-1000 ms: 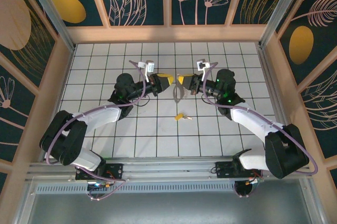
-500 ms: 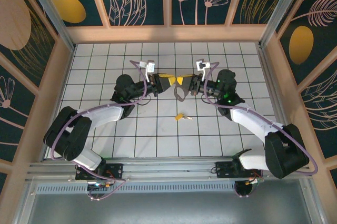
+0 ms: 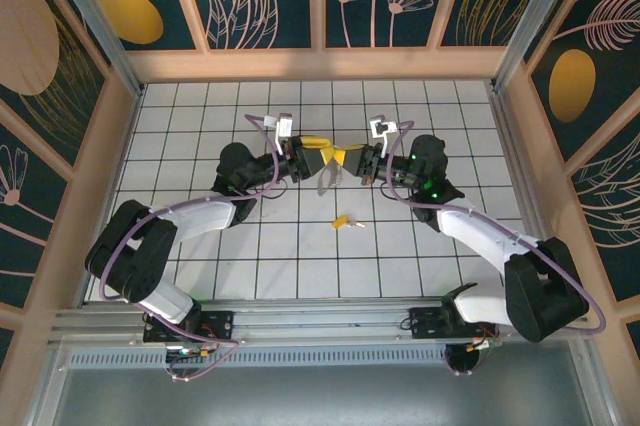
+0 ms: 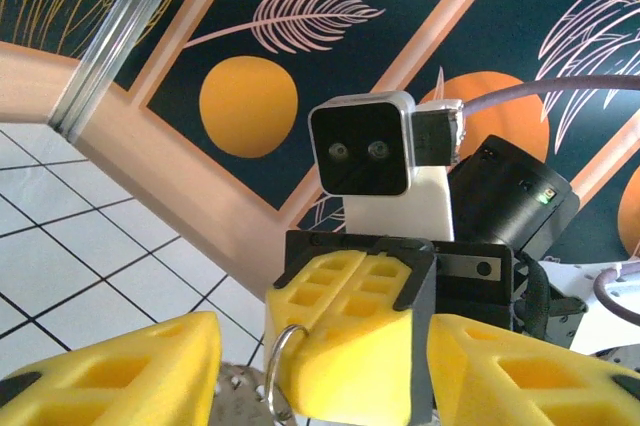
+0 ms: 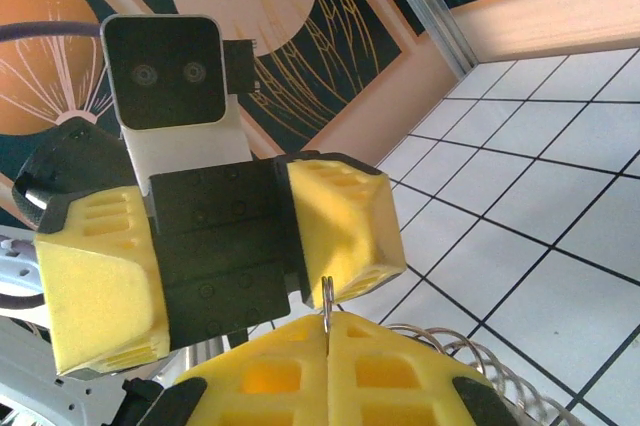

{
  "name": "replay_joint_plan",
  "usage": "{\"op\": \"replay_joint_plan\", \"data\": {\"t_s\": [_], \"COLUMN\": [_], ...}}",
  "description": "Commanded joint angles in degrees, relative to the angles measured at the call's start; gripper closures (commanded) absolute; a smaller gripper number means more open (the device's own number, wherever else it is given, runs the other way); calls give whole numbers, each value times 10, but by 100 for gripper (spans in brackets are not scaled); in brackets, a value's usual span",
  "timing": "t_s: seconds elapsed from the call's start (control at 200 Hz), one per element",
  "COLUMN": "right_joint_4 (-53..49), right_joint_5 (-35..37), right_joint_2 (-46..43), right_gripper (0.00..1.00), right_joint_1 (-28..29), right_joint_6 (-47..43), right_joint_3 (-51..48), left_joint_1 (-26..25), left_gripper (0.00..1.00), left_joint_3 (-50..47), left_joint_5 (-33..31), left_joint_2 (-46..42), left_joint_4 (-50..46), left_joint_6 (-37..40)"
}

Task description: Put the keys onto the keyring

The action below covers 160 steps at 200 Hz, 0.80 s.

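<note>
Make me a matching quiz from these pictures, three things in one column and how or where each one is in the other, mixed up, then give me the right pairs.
Things
1. left gripper
2. right gripper
3. yellow-headed key

States or places
A. lying loose on the white tiled table, nearer the arm bases than both grippers
B. jaws standing apart, holding nothing
C. jaws shut on the thin wire of the keyring

Right pairs: 1-B, 2-C, 3-A
</note>
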Motion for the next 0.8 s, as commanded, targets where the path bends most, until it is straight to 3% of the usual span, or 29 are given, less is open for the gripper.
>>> {"op": "replay_joint_plan", "data": {"t_s": [0.0,0.12,0.38,0.796], "right_joint_4": [17,14,30,45], "right_joint_5": [2,0,-11,-18], "right_joint_2": [-27,-35,-26,2], "right_gripper": [100,100,100,100], "right_joint_1": [2,2,4,8], "right_joint_6": [-7,-7,4,8], "right_joint_3": [-6,-8,-1,10], "left_joint_1": [2,5,5,1], "left_gripper": [41,42,53,59], "left_joint_3": [-8,-14,-1,17], "left_joint_5": [-22,-26,9,31], "left_joint_2": [-17,-19,6,39], "left_joint_4": [8,7,46,88], "left_joint_6": [18,22,-5,-36]}}
